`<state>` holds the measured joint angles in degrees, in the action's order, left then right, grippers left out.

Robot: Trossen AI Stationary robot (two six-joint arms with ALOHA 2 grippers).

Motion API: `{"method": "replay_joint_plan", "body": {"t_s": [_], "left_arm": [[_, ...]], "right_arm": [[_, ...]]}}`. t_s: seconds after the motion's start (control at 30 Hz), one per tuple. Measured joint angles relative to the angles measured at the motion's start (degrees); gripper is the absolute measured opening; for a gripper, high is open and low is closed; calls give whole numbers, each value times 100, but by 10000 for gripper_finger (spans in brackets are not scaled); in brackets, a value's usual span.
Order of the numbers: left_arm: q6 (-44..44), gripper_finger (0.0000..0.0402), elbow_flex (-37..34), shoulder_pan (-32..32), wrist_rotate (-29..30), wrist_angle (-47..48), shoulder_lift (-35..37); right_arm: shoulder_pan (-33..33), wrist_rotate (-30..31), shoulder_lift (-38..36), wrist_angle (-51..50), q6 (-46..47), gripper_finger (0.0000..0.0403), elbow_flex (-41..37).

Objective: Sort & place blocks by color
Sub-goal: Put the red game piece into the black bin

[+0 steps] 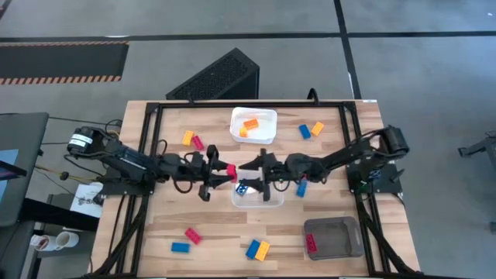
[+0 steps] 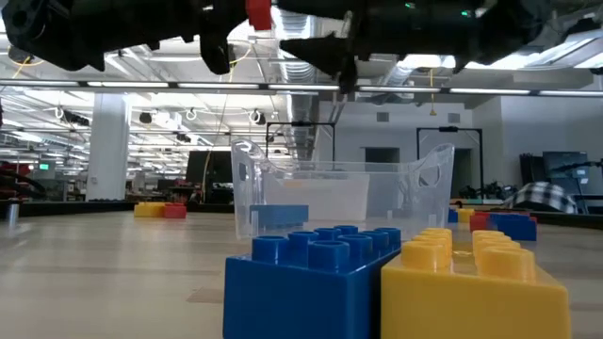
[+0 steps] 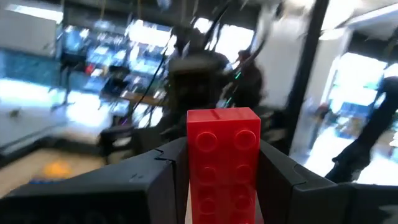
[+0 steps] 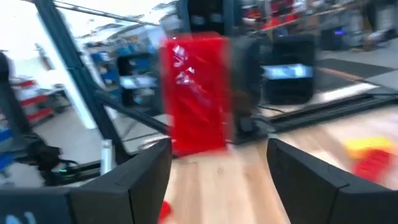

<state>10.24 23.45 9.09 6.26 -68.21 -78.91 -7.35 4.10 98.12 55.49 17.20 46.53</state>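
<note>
My left gripper [image 1: 223, 172] hangs over the table's middle, shut on a red block [image 3: 222, 155], which also shows at the top of the low view as the red block [image 2: 259, 13]. My right gripper [image 1: 256, 172] faces it from the right, open, its fingers [image 4: 140, 180] a short way from the red block [image 4: 196, 93] without touching it. Just below them stands a clear container [image 1: 260, 195] with a blue block [image 1: 243, 187] inside. A white tray [image 1: 253, 124] holds orange blocks. A grey tray [image 1: 335, 236] holds one red block [image 1: 311, 244]. My left gripper pinches the red block between its two fingers [image 3: 163, 177], one on each long side [image 3: 189, 180]. The studded face shows toward the wrist camera, and the block's far end [image 3: 224, 118] sticks out past the fingertips. The fingers come level from the table's left. The block is lifted clear of the table.
Loose blocks lie around: yellow and red [image 1: 192, 140] far left, blue and yellow [image 1: 310, 130] far right, blue [image 1: 301, 187] beside the clear container, red [image 1: 192, 235] and blue [image 1: 180, 247] near left, blue and yellow [image 1: 257, 249] at the near edge. A black frame [image 1: 147, 116] borders the table.
</note>
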Motion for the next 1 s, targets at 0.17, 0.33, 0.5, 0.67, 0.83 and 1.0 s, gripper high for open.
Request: {"method": "replay_joint_plan", "body": {"t_s": [0.17, 0.33, 0.5, 0.67, 0.83, 1.0], "left_arm": [[36, 108, 0, 158, 325, 479, 0], [-100, 108, 0, 377, 362, 464, 0], [-71, 110, 2, 401, 503, 433, 4], [73, 140, 8, 379, 478, 407, 4], [47, 165, 4, 252, 580, 383, 4], [-269, 190, 2, 129, 662, 143, 4]], "right_arm": [[0, -268, 479, -143, 51, 292, 567], [7, -293, 809, -202, 50, 292, 851], [41, -315, 787, -356, 26, 273, 891], [52, -644, 398, -1075, -262, 181, 889], [119, -626, 18, -1941, -403, 117, 891], [205, -529, -307, -2642, -415, 117, 888]]}}
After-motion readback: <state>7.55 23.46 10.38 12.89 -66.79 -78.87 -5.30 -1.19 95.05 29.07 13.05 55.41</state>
